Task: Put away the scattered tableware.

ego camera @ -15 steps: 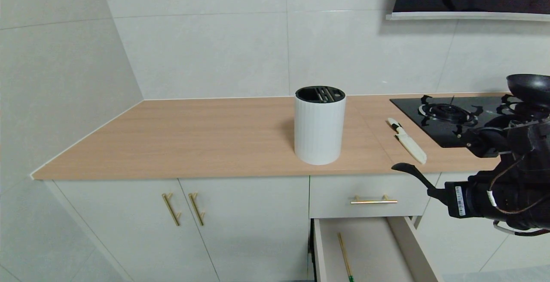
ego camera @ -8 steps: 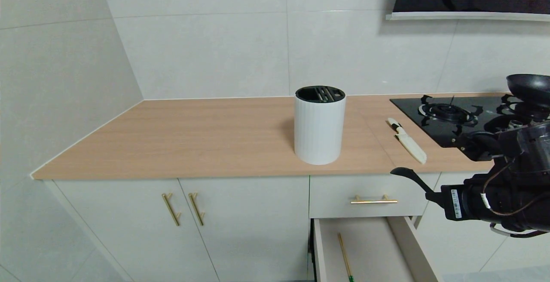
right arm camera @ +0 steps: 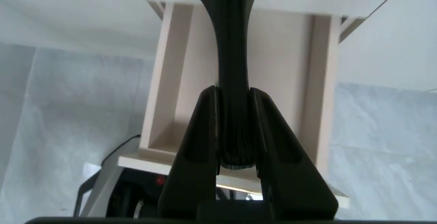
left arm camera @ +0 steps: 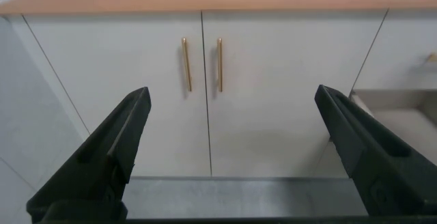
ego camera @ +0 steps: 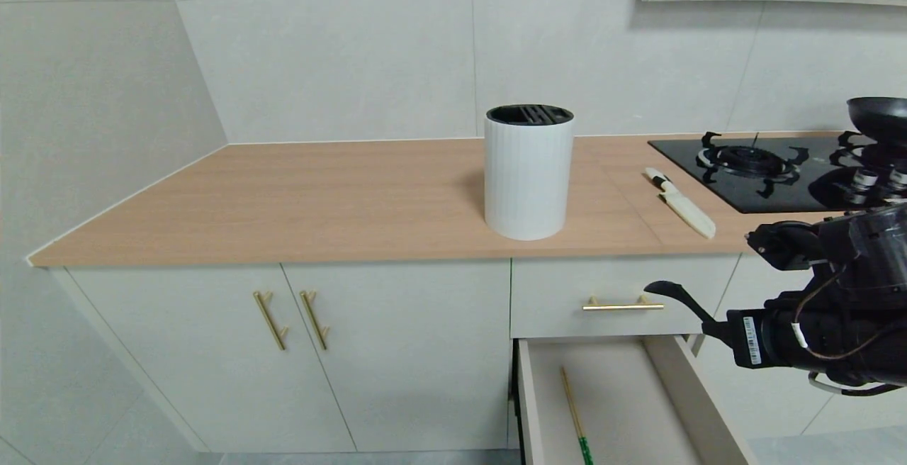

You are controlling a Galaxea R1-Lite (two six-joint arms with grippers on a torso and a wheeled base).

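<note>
My right gripper (ego camera: 735, 329) is shut on the handle of a black spoon-like utensil (ego camera: 677, 296), held at a slant in front of the closed drawer front and above the open drawer (ego camera: 682, 395). From the right wrist, the utensil (right arm camera: 229, 26) sticks out past the gripper (right arm camera: 233, 118) over that drawer (right arm camera: 158, 108). A green-tipped chopstick (ego camera: 575, 417) lies inside it. A white knife (ego camera: 680, 204) rests on the wooden counter (ego camera: 319, 203), right of a white utensil holder (ego camera: 528, 174). My left gripper (left arm camera: 232, 138) is open, low, facing the cabinet doors (left arm camera: 205, 67).
A black gas stove (ego camera: 762, 171) with a dark pan (ego camera: 879, 116) occupies the counter's right end. Tiled walls close off the back and left. Two cabinet doors with gold handles (ego camera: 287, 320) stand left of the drawers.
The whole head picture has shifted, so the camera moved. Against the counter, my right gripper with the utensil has barely moved.
</note>
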